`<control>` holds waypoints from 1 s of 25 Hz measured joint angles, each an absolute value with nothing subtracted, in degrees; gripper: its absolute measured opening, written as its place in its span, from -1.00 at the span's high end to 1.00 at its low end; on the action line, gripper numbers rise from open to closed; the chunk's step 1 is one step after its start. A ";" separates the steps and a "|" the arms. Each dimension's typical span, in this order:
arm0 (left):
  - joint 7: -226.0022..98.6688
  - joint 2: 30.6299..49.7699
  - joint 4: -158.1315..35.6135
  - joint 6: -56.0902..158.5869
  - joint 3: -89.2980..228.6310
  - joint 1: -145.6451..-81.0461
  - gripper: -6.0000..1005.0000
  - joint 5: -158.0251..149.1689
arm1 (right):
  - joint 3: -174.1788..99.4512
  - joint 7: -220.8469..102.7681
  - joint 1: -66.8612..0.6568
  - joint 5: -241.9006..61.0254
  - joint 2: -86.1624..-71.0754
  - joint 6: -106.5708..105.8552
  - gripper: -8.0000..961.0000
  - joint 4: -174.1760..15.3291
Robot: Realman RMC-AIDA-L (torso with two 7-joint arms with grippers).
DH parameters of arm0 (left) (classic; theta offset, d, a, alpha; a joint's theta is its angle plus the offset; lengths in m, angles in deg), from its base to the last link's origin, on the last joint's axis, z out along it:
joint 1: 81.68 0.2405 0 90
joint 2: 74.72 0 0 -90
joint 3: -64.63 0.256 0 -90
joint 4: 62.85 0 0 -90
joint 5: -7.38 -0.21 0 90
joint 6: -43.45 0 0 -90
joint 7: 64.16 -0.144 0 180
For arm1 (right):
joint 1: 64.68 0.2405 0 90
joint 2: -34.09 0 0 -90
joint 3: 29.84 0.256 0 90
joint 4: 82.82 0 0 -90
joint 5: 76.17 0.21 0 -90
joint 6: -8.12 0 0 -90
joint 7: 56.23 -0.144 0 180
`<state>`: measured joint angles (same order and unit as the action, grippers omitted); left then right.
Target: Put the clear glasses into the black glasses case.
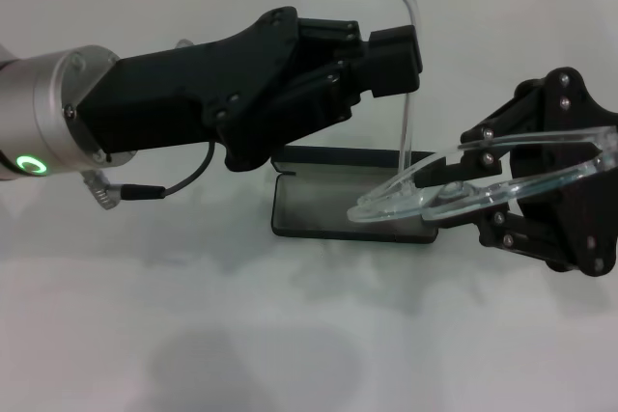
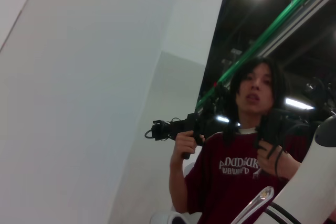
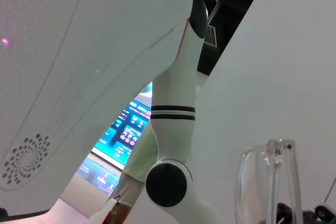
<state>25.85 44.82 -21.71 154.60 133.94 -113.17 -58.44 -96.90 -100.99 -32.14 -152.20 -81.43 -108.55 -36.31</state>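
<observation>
Clear glasses (image 1: 454, 185) held aloft, lenses lying roughly flat, just over the right end of the black glasses case (image 1: 319, 209). One clear arm standing straight up (image 1: 409, 74) between the two pincers, its curved tip near the top of the head view; the other arm running back along the right pincer. Seen again from the right wrist as a transparent lens and hinge (image 3: 268, 182) close to the camera.

Right pincer (image 1: 483, 180) clamped on the frame at the lens end, reaching in from the right. Left pincer (image 1: 396, 60) stretched across from the left, high over the case, its black block touching or very nearly touching the upright arm; whether closed on that arm or merely beside it cannot be told from here, perhaps folding it.

Case open on the white tabletop (image 1: 290, 335), grey lining showing, lid tilted up at the back and seen nearly edge-on below the left arm.

Left wrist view turned away from the work: only a person in a dark red shirt (image 2: 236, 171) holding a camera rig.

Progress, as a judgement: glasses lifted and brought over the case, case already open. Left to do: fold the raised arm, lower the glasses into the lining, release. Not yet inside the case.
</observation>
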 joint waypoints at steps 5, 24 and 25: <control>24.84 44.85 -22.11 154.17 132.47 -112.67 0.82 -58.49 | -97.20 -100.96 -32.36 -152.21 -81.39 -108.95 0.73 -36.33; 18.57 45.25 -23.02 149.50 135.93 -112.21 0.82 -55.64 | -99.57 -100.80 -28.82 -152.29 -81.74 -106.54 0.73 -41.26; 18.57 45.24 -22.92 149.70 136.22 -112.25 0.82 -55.48 | -99.57 -100.80 -28.81 -152.29 -81.73 -106.27 0.73 -41.42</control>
